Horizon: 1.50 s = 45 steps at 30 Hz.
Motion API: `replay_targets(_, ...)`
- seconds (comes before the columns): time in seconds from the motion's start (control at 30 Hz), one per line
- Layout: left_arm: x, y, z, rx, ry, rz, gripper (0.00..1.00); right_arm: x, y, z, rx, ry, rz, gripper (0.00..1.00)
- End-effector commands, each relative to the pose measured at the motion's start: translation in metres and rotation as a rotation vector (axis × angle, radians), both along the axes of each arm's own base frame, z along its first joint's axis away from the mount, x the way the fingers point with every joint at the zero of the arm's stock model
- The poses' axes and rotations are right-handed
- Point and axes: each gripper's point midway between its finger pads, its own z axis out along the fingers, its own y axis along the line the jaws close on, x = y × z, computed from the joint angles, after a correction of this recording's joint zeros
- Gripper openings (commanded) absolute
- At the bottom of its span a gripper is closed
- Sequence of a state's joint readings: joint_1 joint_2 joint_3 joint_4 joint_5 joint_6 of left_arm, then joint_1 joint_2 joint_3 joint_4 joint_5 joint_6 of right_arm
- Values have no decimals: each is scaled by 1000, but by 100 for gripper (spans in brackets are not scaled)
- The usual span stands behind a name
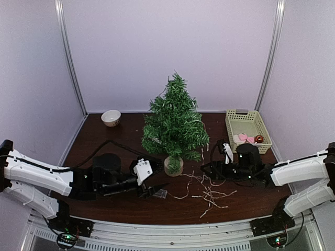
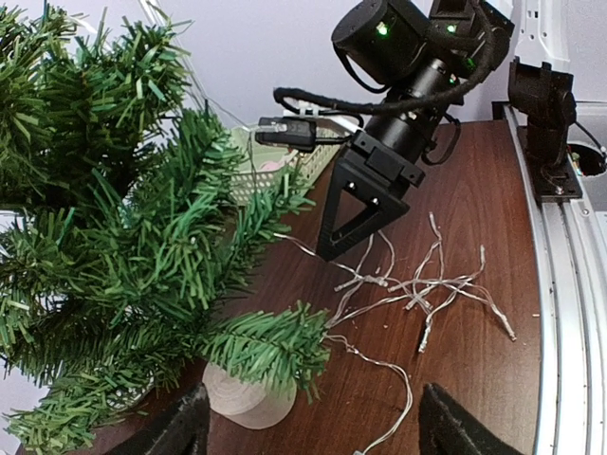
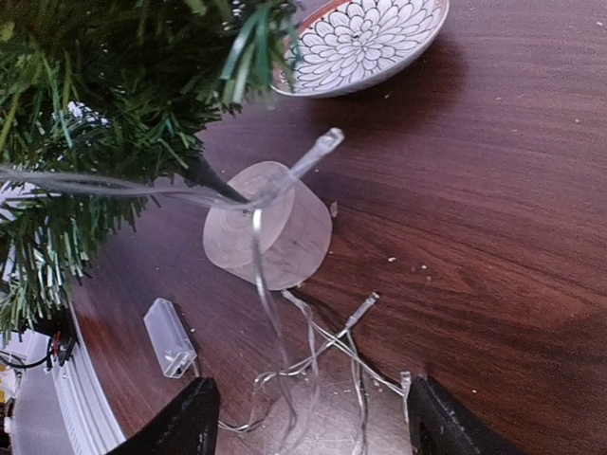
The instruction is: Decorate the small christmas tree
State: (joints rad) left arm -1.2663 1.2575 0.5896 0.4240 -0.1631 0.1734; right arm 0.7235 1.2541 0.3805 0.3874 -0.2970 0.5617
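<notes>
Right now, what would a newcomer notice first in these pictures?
The small christmas tree stands mid-table, dark green on a pale base. A tangled light string sprawls on the table in front of it. A pale basket sits at the back right.

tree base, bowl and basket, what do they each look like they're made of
The tree base looks like pale wood, though that is not certain: matt, with faint grain on its side. The bowl is probably glazed ceramic: glossy white with a dark flower pattern and a reddish rim. The basket is likely moulded plastic: pale yellowish, its walls pierced in a regular lattice.
</notes>
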Motion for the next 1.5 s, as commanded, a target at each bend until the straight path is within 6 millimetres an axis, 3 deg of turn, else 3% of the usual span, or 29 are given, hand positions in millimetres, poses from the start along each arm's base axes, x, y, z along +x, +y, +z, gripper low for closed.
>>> replay_targets(0.0,5,1,7,-63,-21,38,76,-6,21,10,96,-31,59,67)
replay_targets(0.1,7,2,5,-64,-24,49,76,-11,30,0,108,-17,94,53)
replay_targets(0.23,8,3,5,-63,-27,57,75,-14,41,-1,170,-8,126,23)
replay_targets(0.3,8,5,4,-59,-28,60,75,-18,45,8,210,-13,140,9)
replay_targets(0.4,6,8,-1,-47,-23,53,74,-29,48,34,227,-52,157,0)
replay_targets(0.57,-2,4,-11,-3,-54,7,71,-49,40,96,208,-151,177,0)
replay_targets(0.67,-9,-8,-10,15,-121,-24,68,-56,31,117,202,-168,179,0)
replay_targets(0.83,-18,-44,-11,11,-177,-79,65,-73,27,145,235,-176,235,0)
replay_targets(1.03,-28,-83,-4,-131,-158,-75,72,-92,34,188,291,-228,311,0)
replay_targets(1.17,-33,-100,-5,-187,-165,-41,73,-102,38,206,319,-253,342,0)
replay_targets(1.47,-29,-114,2,-315,-120,41,72,-115,46,234,407,-279,373,0)
